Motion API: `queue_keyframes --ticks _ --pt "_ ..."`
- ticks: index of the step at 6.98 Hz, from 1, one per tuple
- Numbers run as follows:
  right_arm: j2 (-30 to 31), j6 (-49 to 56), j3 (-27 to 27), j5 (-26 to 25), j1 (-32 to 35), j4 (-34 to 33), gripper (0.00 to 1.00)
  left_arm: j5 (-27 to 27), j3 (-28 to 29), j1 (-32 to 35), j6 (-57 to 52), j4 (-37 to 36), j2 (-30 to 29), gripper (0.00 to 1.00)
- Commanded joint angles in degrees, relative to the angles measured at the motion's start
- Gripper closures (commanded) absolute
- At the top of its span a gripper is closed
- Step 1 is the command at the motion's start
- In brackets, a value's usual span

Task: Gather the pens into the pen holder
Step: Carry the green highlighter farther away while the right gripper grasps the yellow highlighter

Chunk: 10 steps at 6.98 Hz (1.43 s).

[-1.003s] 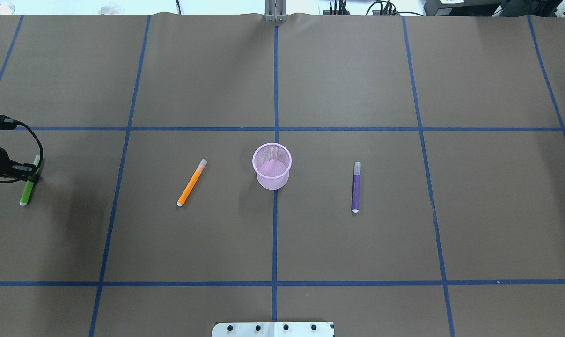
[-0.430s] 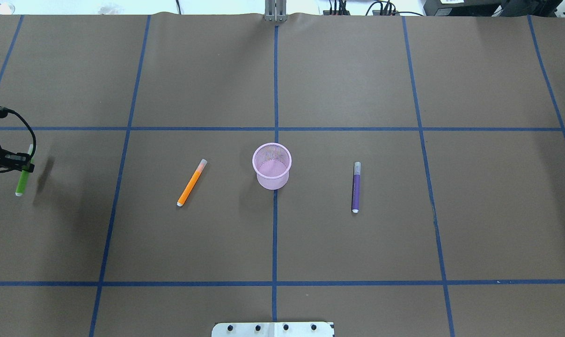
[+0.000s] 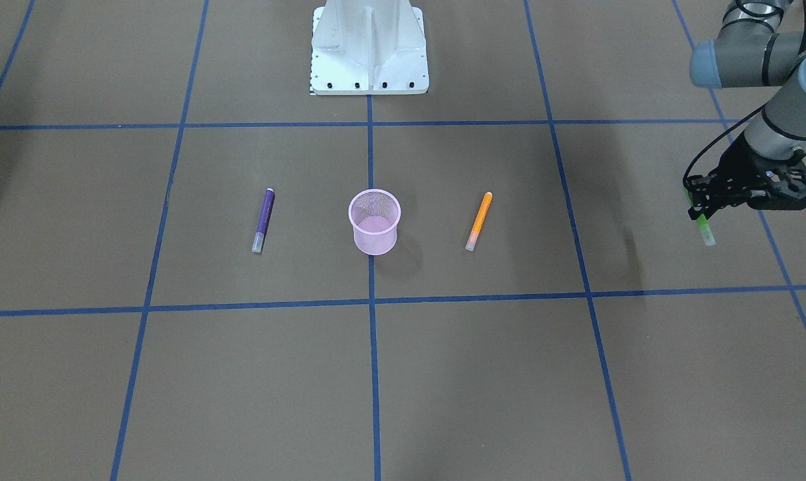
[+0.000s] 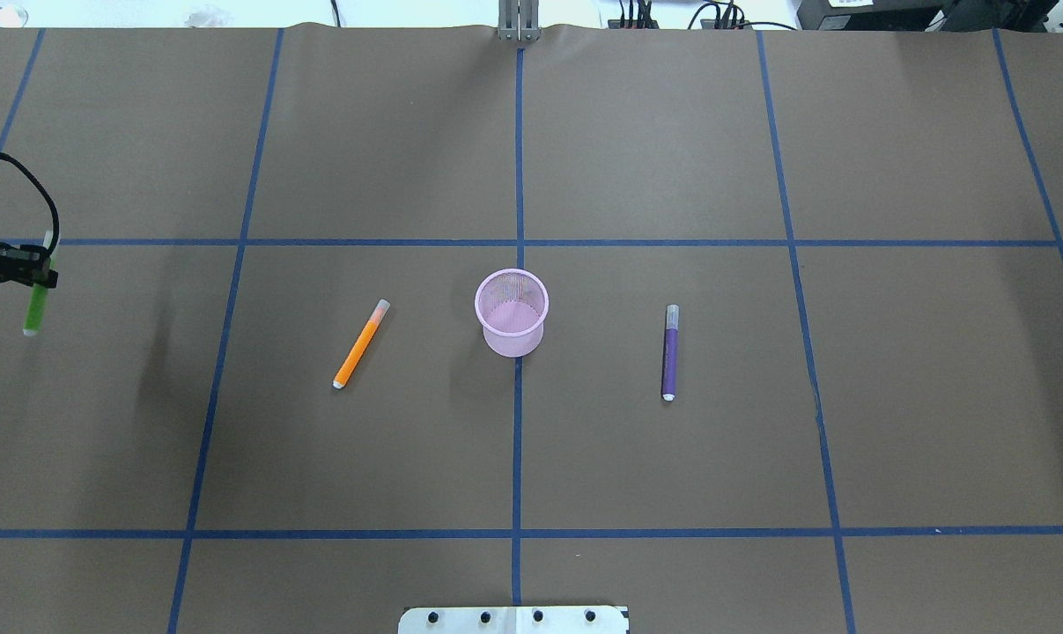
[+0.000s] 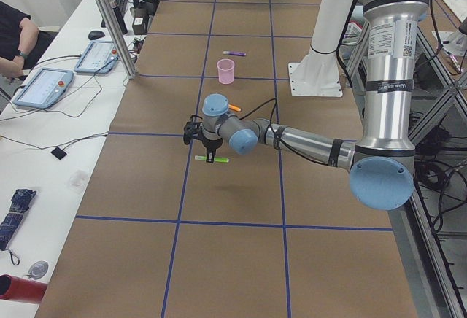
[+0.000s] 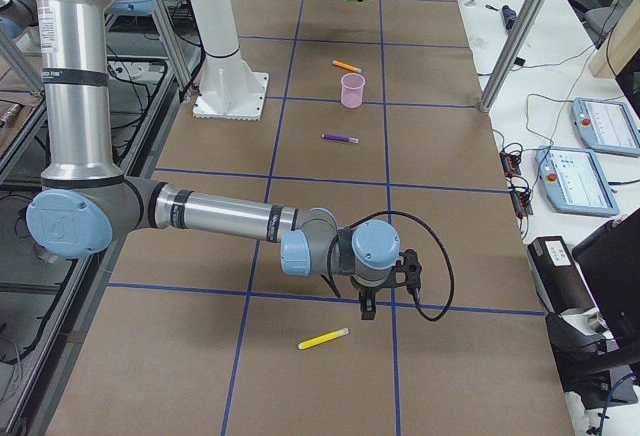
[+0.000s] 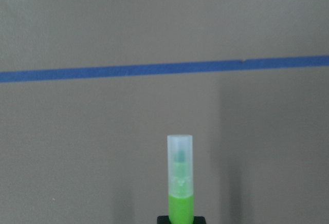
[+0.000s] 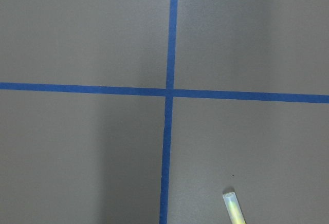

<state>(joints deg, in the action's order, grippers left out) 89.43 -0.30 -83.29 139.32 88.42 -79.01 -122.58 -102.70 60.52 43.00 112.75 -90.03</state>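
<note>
Green pen [image 4: 33, 306], pale-capped, is clamped in my left hand [image 4: 42, 275] above the bench's [image 4: 672, 132] left side. Open bench runs to the pink pen holder [image 4: 513, 339], an orange pen [image 4: 359, 345] lying between.

Matt brown paper table cover [image 4: 672, 132], smooth, w/ blue tape lines [image 4: 519, 158]. Pink pen holder [image 4: 513, 313]: wire mesh, see-thru. The green pen [image 7: 180, 183]: smooth plastic, frosted translucent cap; orange pen [image 4: 360, 344] & purple pen [image 4: 669, 352] look alike. The left arm [image 5: 387, 63]: satin grey metal, glossy blue joint caps.
</note>
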Motion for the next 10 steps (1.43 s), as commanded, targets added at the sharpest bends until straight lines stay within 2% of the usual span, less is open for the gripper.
queue_keyframes --ticks 1,4,6,10 --pt "-2.9 -0.3 3.2 -5.3 -4.6 1.1 0.01 0.1 -5.3 2.1 0.8 -10.6 -6.0 1.00" --pt "-1.6 0.6 10.9 -5.8 -5.1 14.4 0.01 0.1 -7.1 2.9 4.9 -17.0 -13.3 1.00" --pt "0.2 5.5 12.4 -5.3 -5.2 15.4 0.01 0.1 -7.0 2.7 7.7 -17.7 -16.2 1.00" --pt "1.5 7.5 13.7 -5.0 -6.4 15.2 0.01 0.2 -6.8 2.1 9.8 -18.7 -19.7 1.00"
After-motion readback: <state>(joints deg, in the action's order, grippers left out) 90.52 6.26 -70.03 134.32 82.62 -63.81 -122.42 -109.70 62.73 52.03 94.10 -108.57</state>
